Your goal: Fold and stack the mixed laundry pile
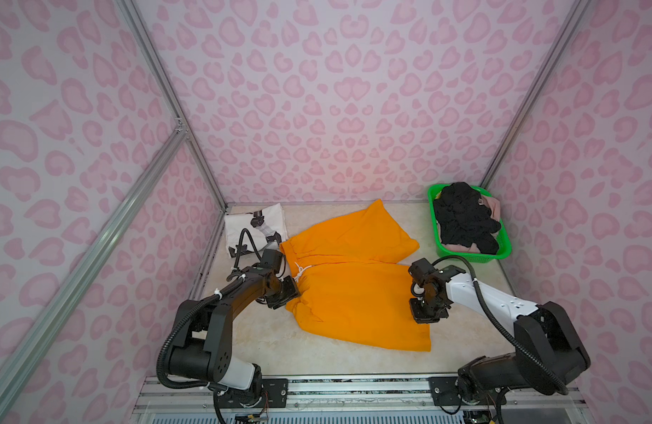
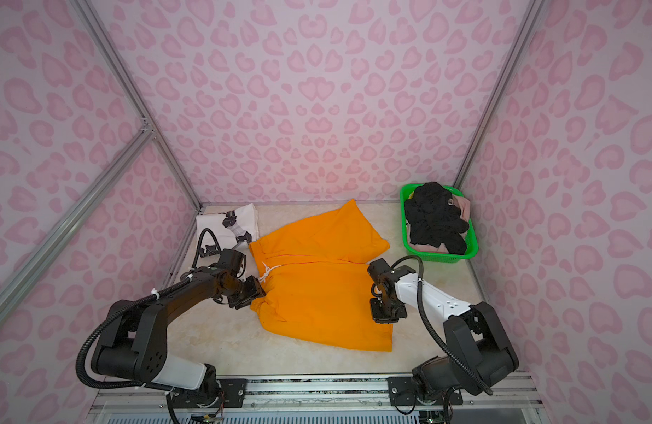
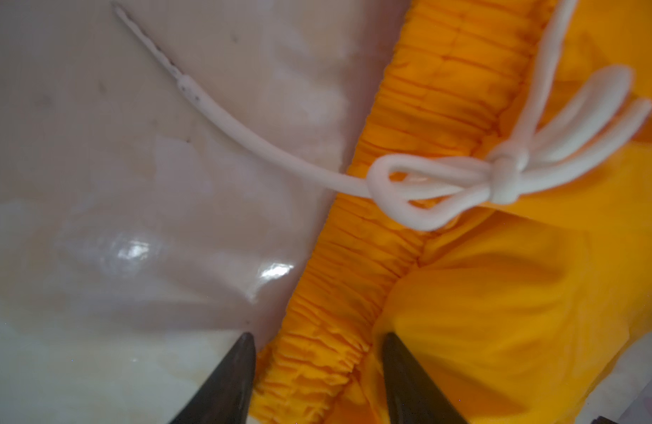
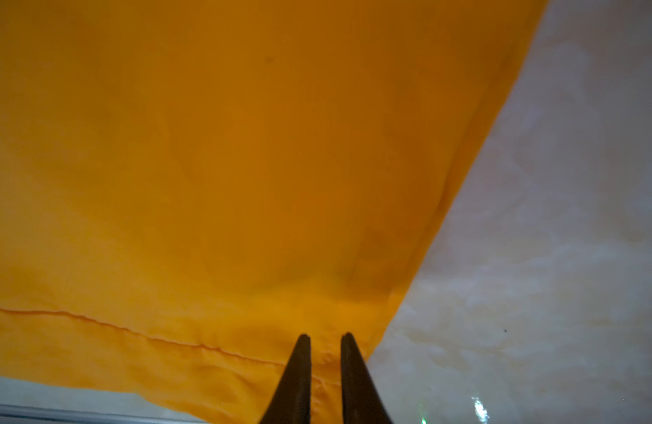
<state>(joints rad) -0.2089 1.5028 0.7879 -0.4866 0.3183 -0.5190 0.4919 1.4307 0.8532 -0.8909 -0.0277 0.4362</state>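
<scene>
So far, only the white T-shirt (image 1: 254,224) lies folded, at the far-left corner of the tabletop (image 1: 265,348). The orange shorts (image 1: 354,290) lie flat at its centre, my left gripper (image 3: 317,341) spread astride the waistband (image 3: 354,293), my right gripper (image 4: 325,339) slightly open above the hem (image 4: 170,352). The black knit piece (image 1: 462,220) waits in the basket (image 1: 475,258).

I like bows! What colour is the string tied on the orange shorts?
White. The string on the shorts shows best in the left wrist view.
</scene>
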